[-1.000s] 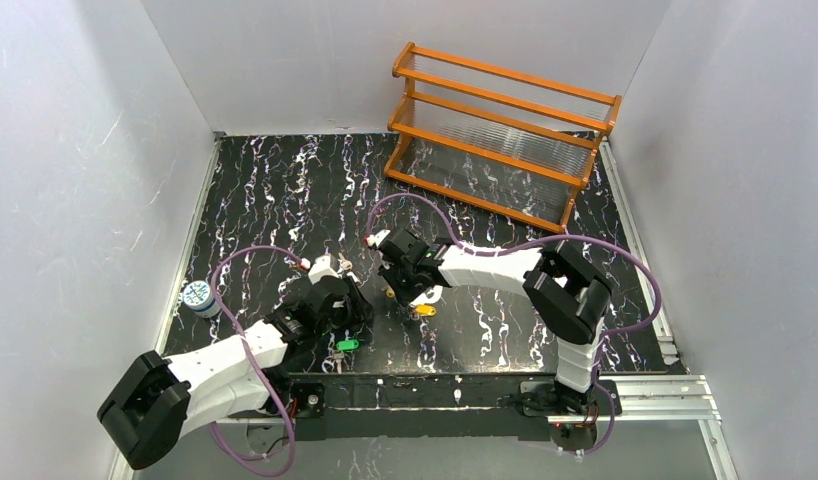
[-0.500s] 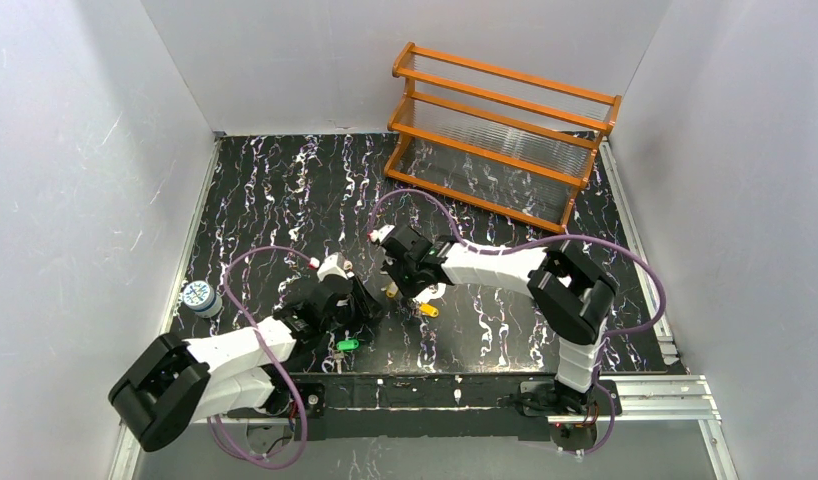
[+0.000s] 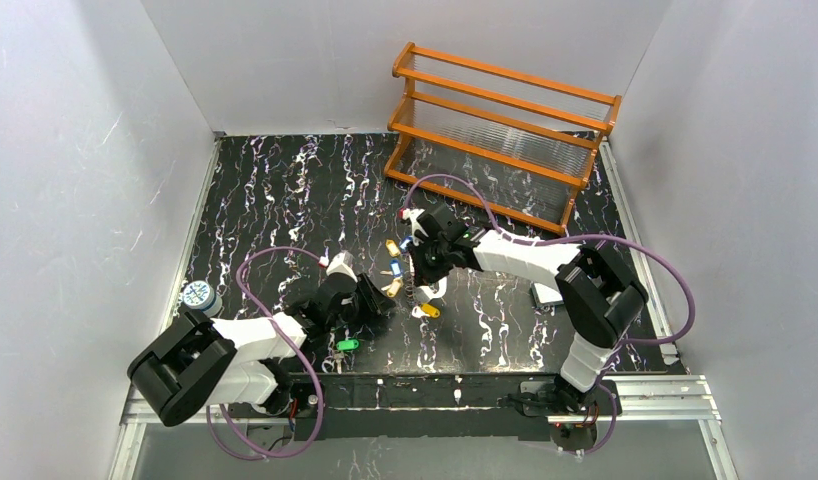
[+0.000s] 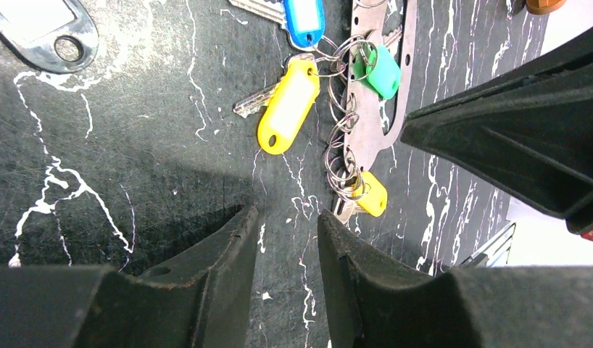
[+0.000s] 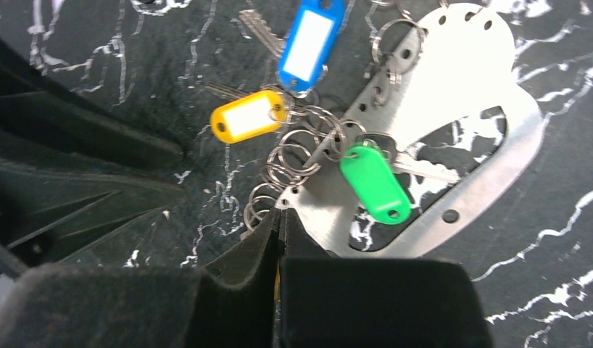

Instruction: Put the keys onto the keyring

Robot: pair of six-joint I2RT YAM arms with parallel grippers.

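The keyring (image 5: pixel 453 80) is a flat silvery oval loop with small holes, lying on the black table; it also shows in the left wrist view (image 4: pixel 373 123). A chain of small wire rings (image 5: pixel 290 156) runs along it. A green-tagged key (image 5: pixel 375 181), a yellow-tagged key (image 5: pixel 246 116) and a blue-tagged key (image 5: pixel 306 40) hang from these rings. A smaller yellow tag (image 4: pixel 370 194) lies at the loop's near end. My right gripper (image 5: pixel 279 214) is shut, tips at that end; a yellow sliver shows in the slit. My left gripper (image 4: pixel 286 214) is open and empty, just short of the bunch.
A loose green-tagged key (image 3: pixel 347 345) lies near the front edge by my left arm. A dark tag (image 4: pixel 40 29) lies to the left of the bunch. A blue-white can (image 3: pixel 197 295) stands at the left edge. An orange rack (image 3: pixel 500 130) stands at the back right.
My right gripper has moved back and to the right, uncovering the blue and yellow tags. My left gripper has moved right, closer to the bunch.
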